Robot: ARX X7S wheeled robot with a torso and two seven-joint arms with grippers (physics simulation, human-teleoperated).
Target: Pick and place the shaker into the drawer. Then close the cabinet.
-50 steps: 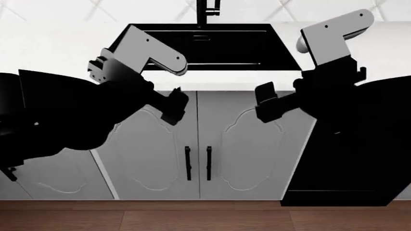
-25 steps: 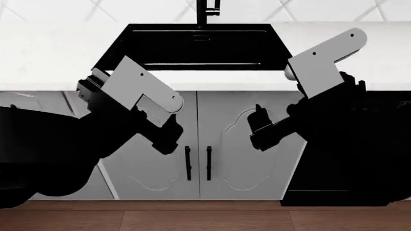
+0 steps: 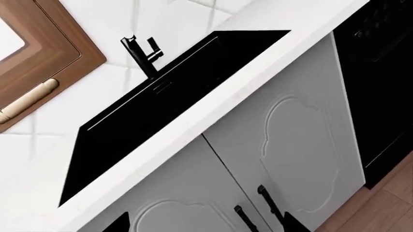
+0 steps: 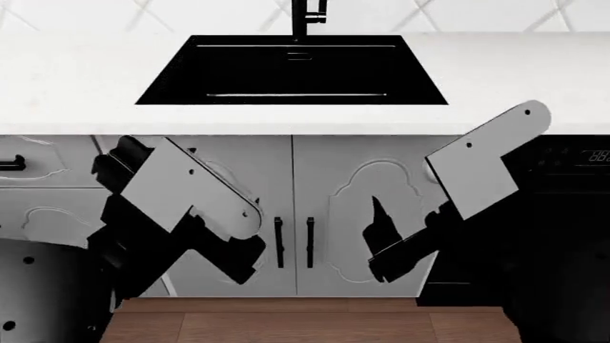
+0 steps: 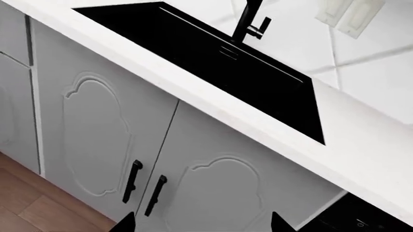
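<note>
The shaker is not in any view. The pale grey cabinet [image 4: 329, 207] with moulded doors and two black bar handles [image 4: 293, 243] stands under the white marble-look top [image 4: 67, 86]. A drawer front with a black handle [image 4: 10, 163] shows at the far left; I cannot tell if it is open. My left gripper [image 4: 240, 261] and right gripper [image 4: 381, 246] hang low in front of the doors, both open and empty. The left wrist view shows the left gripper [image 3: 206, 227] facing the doors [image 3: 303, 145]. The right wrist view shows the right gripper [image 5: 203, 226] facing the doors [image 5: 96, 135].
A black sink [image 4: 291, 71] with a black tap [image 4: 307, 18] is set in the counter. A black appliance [image 4: 572, 214] stands right of the cabinet. A wooden floor [image 4: 305, 325] lies below. A brown wooden wall cabinet [image 3: 38, 53] shows in the left wrist view.
Both arms have dropped from counter height to in front of the cabinet doors. The sink is now uncovered and the drawer fronts at the left have come into view.
</note>
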